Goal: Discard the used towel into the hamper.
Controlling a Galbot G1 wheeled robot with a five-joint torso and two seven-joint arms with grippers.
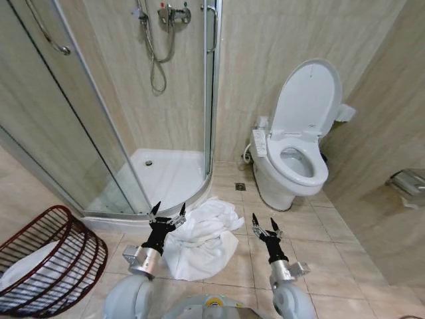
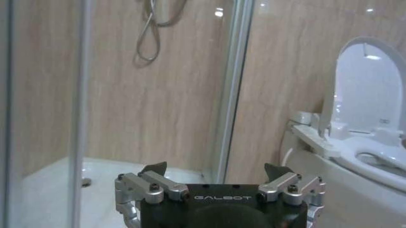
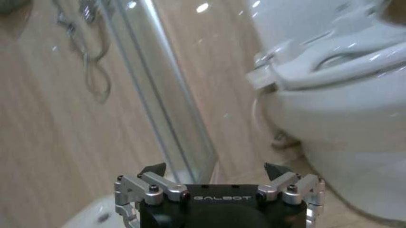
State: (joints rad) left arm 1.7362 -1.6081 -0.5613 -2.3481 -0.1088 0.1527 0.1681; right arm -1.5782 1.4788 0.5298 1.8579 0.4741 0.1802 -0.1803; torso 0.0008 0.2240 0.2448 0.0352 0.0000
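Observation:
A crumpled white towel lies on the tiled floor in front of the shower's curved step. The hamper, a dark reddish-brown wire basket, stands at the far left with some white cloth inside it. My left gripper is open, raised above the towel's left edge, nothing between its fingers; in the left wrist view the left gripper points at the shower glass. My right gripper is open too, just right of the towel, and in its wrist view the right gripper faces the toilet's base.
A glass shower cabin with a white tray fills the left and centre. A white toilet with raised lid stands at the right wall, a cable beside it. A metal fixture sits at the far right. Bare tiles lie right of my arms.

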